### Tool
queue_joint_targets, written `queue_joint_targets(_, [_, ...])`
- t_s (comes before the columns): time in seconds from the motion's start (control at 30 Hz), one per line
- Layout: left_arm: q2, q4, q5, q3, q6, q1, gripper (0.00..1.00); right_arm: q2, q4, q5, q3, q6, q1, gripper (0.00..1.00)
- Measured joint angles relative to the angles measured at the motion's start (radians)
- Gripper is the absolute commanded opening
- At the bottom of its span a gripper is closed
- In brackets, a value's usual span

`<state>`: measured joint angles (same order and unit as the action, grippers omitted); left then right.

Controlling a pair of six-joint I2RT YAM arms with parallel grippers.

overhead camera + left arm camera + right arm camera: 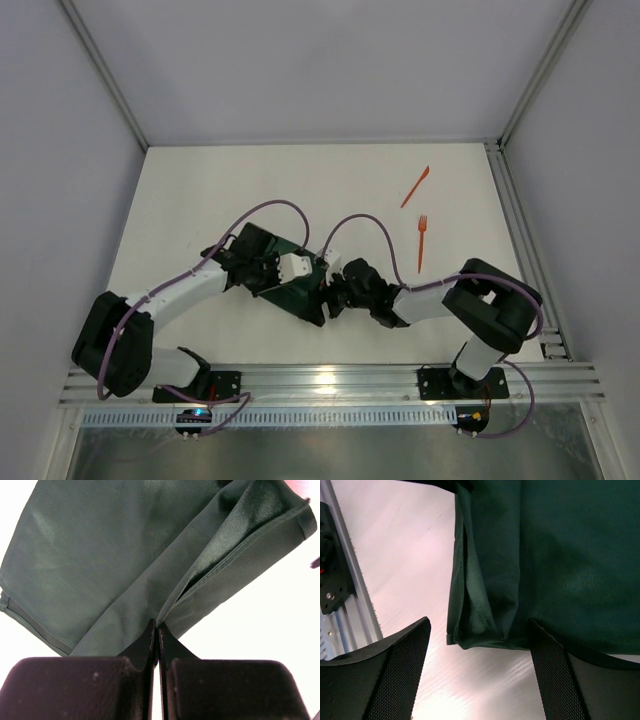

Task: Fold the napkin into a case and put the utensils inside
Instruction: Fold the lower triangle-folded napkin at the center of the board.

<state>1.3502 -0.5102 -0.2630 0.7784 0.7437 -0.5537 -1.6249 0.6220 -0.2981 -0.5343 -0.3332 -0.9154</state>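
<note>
The dark green napkin (303, 303) lies folded in layers at the middle of the table, between my two grippers. My left gripper (318, 263) is shut on a folded edge of the napkin (100, 555); in the left wrist view its tips (156, 626) pinch the cloth where two layers meet. My right gripper (333, 293) stands open at the napkin's near right end. In the right wrist view the bunched corner of the napkin (545, 555) lies between the spread fingers (479, 625), touching neither pad. The orange knife-like piece (415, 187) and the orange fork (421, 243) lie apart at the back right.
A metal rail (330, 385) runs along the near edge by the arm bases and shows at the left of the right wrist view (350, 615). White walls enclose the table on three sides. Purple cables (365, 225) arch over both wrists.
</note>
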Motion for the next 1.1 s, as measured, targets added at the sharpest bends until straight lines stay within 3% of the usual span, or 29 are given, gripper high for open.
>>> queue_joint_targets(0.07, [0.0, 0.0, -0.001, 0.003, -0.003, 0.0, 0.0, -0.032, 0.015, 0.006, -0.005, -0.002, -0.002, 0.8])
queue_joint_targets(0.17, [0.0, -0.002, -0.003, 0.003, -0.003, 0.002, 0.0, -0.057, 0.05, 0.004, -0.017, -0.006, -0.002, 0.69])
queue_joint_targets(0.3, [0.008, -0.003, -0.01, 0.003, -0.005, 0.006, 0.0, -0.096, 0.098, -0.014, -0.031, -0.018, -0.002, 0.36])
queue_joint_targets(0.33, [0.012, -0.003, -0.01, 0.003, -0.008, 0.007, 0.0, -0.102, 0.107, -0.017, -0.031, -0.021, -0.002, 0.23])
queue_joint_targets(0.37, [0.016, -0.003, -0.01, 0.003, -0.01, 0.008, 0.02, -0.106, 0.113, -0.019, -0.031, -0.026, -0.002, 0.18])
queue_joint_targets(0.43, [0.025, -0.003, -0.014, 0.005, -0.018, 0.014, 0.13, -0.111, 0.118, -0.02, -0.031, -0.04, 0.002, 0.08])
queue_joint_targets(0.6, [0.044, -0.005, -0.024, 0.037, -0.052, 0.053, 0.39, -0.132, 0.13, -0.036, -0.031, -0.089, 0.036, 0.04])
queue_joint_targets(0.7, [0.048, -0.014, -0.04, 0.077, -0.066, 0.104, 0.46, -0.156, 0.121, -0.045, -0.036, -0.113, 0.063, 0.04])
queue_joint_targets(0.97, [0.083, -0.068, -0.132, 0.232, -0.15, 0.364, 0.45, -0.205, 0.094, -0.079, -0.09, -0.151, 0.075, 0.04])
queue_joint_targets(1.1, [0.167, -0.076, -0.154, 0.257, -0.177, 0.399, 0.52, -0.207, 0.067, -0.093, -0.105, -0.152, 0.078, 0.04])
